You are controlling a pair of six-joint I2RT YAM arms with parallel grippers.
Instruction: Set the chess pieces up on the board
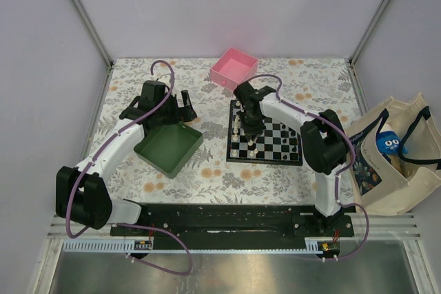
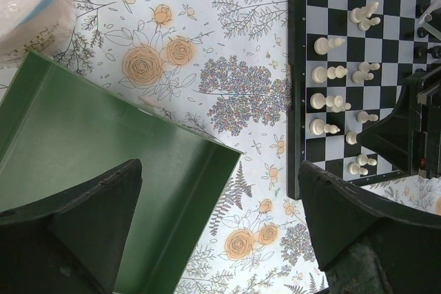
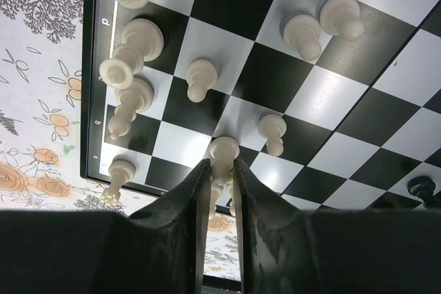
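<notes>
Right wrist view: right pincer (image 3: 220, 164) is clenched on a cream pawn (image 3: 224, 149). The fingers are nearly together, the pawn's body sits in the slot between them and its base pokes out just past the tips. Can't tell whether its base touches the board (image 3: 331, 98).

Relative to that pincer:
- a second pawn (image 3: 273, 129) stands just right of the tips, apart from the held one
- a third pawn (image 3: 202, 77) stands ahead and slightly left
- two more pawns (image 3: 303, 32) stand close together, further ahead and to the right
- taller cream pieces (image 3: 131, 49) line the board's rim on the left, ahead of the left finger
- one black piece (image 3: 422, 187) sits far right, level with the fingers

Top view: the right arm reaches in over the cream end of the board, pincer pointing down onto it.

Left wrist view: left pincer (image 2: 219, 170) is released, jaws wide, gripping nothing and hanging above the table. The green tray (image 2: 103, 135) lies under its left finger, with the tray's corner between the two fingers. The board is off to the right, ahead of its right finger, with the floral tablecloth (image 2: 227, 80) between tray and board. The cream pieces stand in two files along the board's nearer side.

Pink box (image 1: 234, 67) sits beyond the board, well apart from both pincers.
</notes>
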